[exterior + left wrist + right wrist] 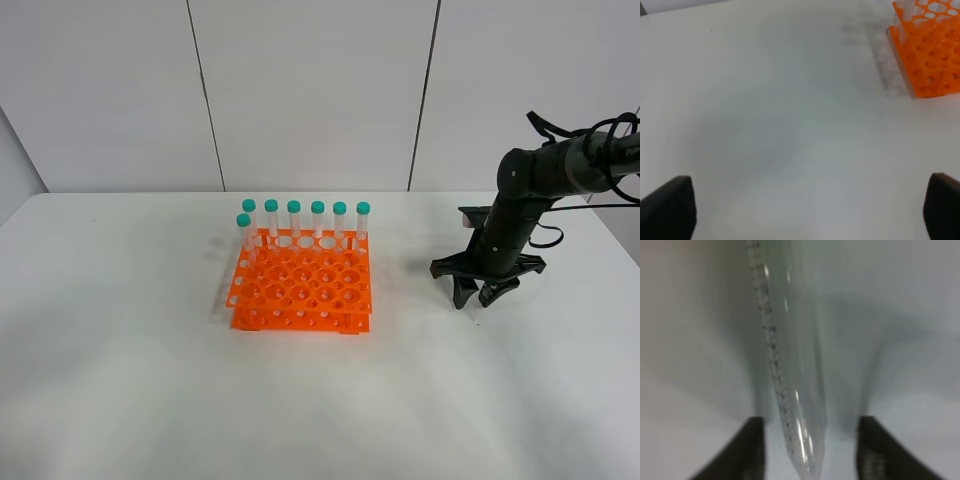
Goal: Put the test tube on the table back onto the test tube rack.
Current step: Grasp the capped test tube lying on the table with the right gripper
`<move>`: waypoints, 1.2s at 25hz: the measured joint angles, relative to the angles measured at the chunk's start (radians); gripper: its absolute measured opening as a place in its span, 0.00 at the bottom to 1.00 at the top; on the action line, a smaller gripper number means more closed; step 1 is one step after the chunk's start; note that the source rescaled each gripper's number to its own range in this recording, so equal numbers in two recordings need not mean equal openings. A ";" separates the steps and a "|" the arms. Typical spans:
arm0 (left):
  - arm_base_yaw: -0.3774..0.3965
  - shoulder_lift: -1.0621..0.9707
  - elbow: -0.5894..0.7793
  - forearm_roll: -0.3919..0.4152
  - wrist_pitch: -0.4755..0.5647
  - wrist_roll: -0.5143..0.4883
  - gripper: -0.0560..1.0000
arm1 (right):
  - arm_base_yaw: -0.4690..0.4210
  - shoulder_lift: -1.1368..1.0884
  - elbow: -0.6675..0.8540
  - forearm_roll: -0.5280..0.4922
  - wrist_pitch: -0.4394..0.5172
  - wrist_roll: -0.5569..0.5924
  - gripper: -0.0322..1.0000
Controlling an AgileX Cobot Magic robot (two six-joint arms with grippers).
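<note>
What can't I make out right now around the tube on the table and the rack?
Tube cap: cut off by the right wrist view's edge; from high up, the right gripper covers the tube.
Fingers touching the tube or not: right wrist view too blurred.
Rack: mostly cut off in the left wrist view.

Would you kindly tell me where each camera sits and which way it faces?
Exterior high: mounted high, looking down on the white table, the orange test tube rack and the right arm with the right hand.
Left wrist: low over the table, facing across it toward the rack's corner; the left hand shows as two dark fingertips, wide apart.
Right wrist: close above the table, facing the clear test tube between the right hand's dark fingers.
Shared: exterior high and left wrist both show the rack.
</note>
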 joint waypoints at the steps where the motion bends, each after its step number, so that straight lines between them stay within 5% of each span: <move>1: 0.000 0.000 0.000 0.000 0.000 0.000 1.00 | 0.000 0.000 0.000 0.000 0.000 0.000 0.20; 2: 0.000 0.000 0.000 0.000 0.000 0.000 1.00 | 0.000 0.000 0.000 0.000 0.001 0.000 0.03; 30: 0.000 0.000 0.000 0.000 0.000 0.000 1.00 | 0.000 -0.167 0.000 0.003 -0.017 -0.096 0.05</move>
